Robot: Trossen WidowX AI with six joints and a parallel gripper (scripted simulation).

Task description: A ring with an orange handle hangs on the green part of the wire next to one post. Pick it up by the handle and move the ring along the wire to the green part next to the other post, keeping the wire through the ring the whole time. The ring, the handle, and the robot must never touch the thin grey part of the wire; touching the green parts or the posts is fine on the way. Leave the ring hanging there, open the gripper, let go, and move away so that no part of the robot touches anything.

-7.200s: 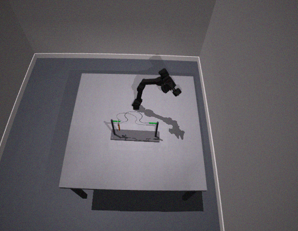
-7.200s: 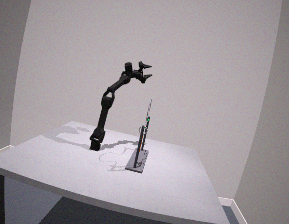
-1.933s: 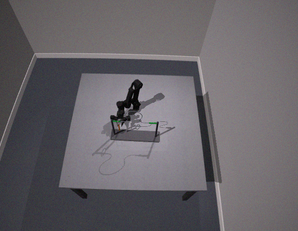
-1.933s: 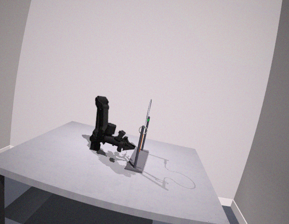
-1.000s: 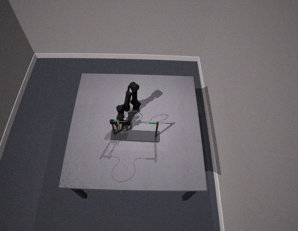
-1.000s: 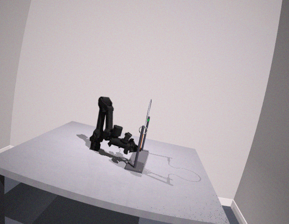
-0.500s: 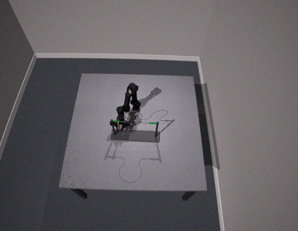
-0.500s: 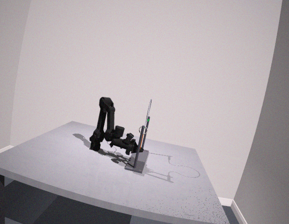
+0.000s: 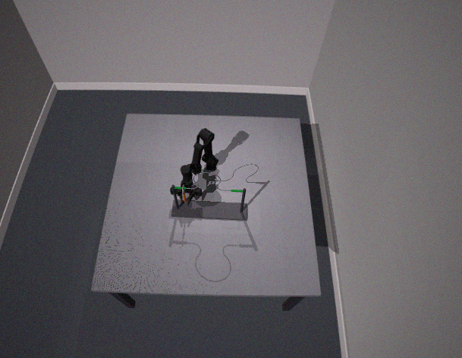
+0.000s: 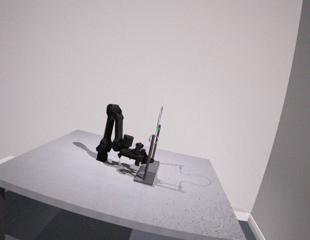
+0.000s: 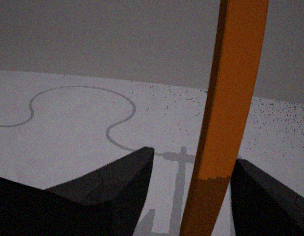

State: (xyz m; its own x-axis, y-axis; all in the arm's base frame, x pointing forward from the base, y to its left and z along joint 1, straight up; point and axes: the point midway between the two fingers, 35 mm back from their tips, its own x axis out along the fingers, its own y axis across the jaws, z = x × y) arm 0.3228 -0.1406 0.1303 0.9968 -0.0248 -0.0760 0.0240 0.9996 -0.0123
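Note:
The ring (image 9: 183, 187) (image 10: 157, 139) hangs around the left green part (image 9: 177, 188) of the wire, beside the left post (image 9: 176, 198) (image 10: 147, 167). Its orange handle (image 9: 184, 197) (image 10: 151, 152) (image 11: 227, 100) points down. My gripper (image 9: 185, 202) (image 10: 152, 160) (image 11: 193, 163) is open, with its fingertips around the handle's lower part. In the wrist view the handle stands close to the right finger, with a gap on the left; whether it touches the right finger I cannot tell. The other green part (image 9: 237, 190) (image 10: 159, 128) is by the right post (image 9: 243, 202).
The thin grey wire (image 9: 225, 189) (image 10: 158, 121) curves up in a loop between the green parts, above and to the right of my gripper. The posts stand on a grey base plate (image 9: 215, 211) on the table (image 9: 146, 154). Shadows of wire and posts lie across the table.

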